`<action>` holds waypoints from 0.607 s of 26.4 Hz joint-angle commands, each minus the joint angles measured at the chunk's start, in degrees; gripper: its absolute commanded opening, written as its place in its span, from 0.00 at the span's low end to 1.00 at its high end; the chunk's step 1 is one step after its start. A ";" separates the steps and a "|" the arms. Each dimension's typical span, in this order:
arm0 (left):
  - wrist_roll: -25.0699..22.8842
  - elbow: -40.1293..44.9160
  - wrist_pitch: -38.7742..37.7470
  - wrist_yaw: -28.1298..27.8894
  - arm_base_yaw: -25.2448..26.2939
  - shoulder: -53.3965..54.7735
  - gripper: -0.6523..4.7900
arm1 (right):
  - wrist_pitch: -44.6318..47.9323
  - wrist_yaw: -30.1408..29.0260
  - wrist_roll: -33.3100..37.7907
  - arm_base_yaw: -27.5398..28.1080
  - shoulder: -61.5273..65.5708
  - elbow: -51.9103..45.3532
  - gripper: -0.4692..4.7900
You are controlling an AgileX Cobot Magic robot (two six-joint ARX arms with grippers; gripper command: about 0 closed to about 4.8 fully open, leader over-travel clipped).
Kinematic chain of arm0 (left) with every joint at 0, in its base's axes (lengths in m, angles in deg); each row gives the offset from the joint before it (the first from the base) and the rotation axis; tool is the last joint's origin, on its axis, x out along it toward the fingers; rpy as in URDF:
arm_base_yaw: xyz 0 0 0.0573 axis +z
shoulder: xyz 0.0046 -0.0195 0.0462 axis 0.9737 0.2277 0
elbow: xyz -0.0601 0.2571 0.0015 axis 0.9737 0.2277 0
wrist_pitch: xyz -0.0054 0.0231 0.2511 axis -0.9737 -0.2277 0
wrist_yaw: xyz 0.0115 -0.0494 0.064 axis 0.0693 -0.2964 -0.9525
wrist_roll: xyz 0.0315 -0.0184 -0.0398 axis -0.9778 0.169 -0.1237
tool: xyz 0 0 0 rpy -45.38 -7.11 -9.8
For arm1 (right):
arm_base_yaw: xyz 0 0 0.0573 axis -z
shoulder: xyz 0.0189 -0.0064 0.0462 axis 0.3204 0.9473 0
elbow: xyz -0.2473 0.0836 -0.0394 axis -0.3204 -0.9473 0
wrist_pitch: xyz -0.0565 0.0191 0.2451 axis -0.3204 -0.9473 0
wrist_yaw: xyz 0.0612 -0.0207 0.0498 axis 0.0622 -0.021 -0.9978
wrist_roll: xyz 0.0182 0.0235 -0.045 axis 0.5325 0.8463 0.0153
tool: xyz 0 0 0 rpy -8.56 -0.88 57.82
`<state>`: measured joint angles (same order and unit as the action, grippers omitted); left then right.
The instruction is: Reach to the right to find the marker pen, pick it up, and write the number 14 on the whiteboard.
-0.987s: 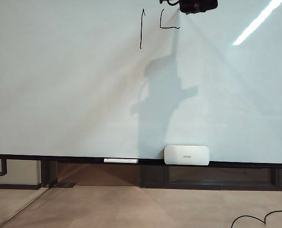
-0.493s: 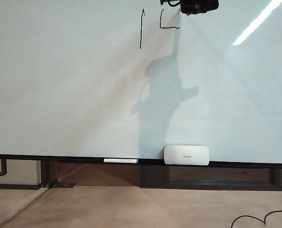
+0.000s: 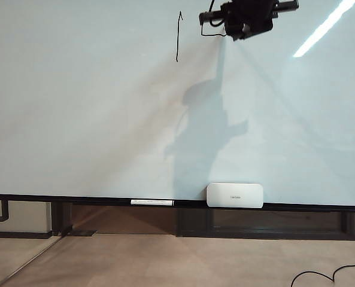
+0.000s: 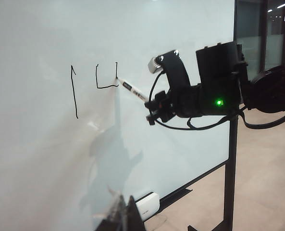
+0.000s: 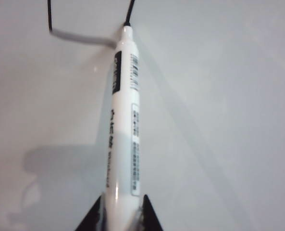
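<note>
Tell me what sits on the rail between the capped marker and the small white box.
Nothing: in the exterior view, the black rail is bare between the capped marker and the white box.

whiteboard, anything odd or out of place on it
Nothing stands out. The big glossy whiteboard bears a thin black stroke and an unfinished 4; the right gripper holds the slim white marker pen, nib at the 4's right-hand stroke.
</note>
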<state>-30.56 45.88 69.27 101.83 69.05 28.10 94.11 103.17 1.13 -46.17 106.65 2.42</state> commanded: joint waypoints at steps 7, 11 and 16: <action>-0.02 -0.37 1.22 0.00 -0.02 -0.17 0.11 | -5.25 0.22 2.14 0.09 1.86 0.09 0.09; 0.00 -0.37 1.20 -0.02 -0.02 -0.20 0.11 | -6.99 0.22 2.71 0.09 3.15 0.02 0.09; -0.02 -0.37 1.20 -0.02 -0.02 -0.24 0.11 | -7.93 0.28 3.39 0.09 4.17 -0.02 0.09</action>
<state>-30.56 45.88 69.35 101.81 69.05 28.01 86.15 102.96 3.67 -46.24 110.67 2.14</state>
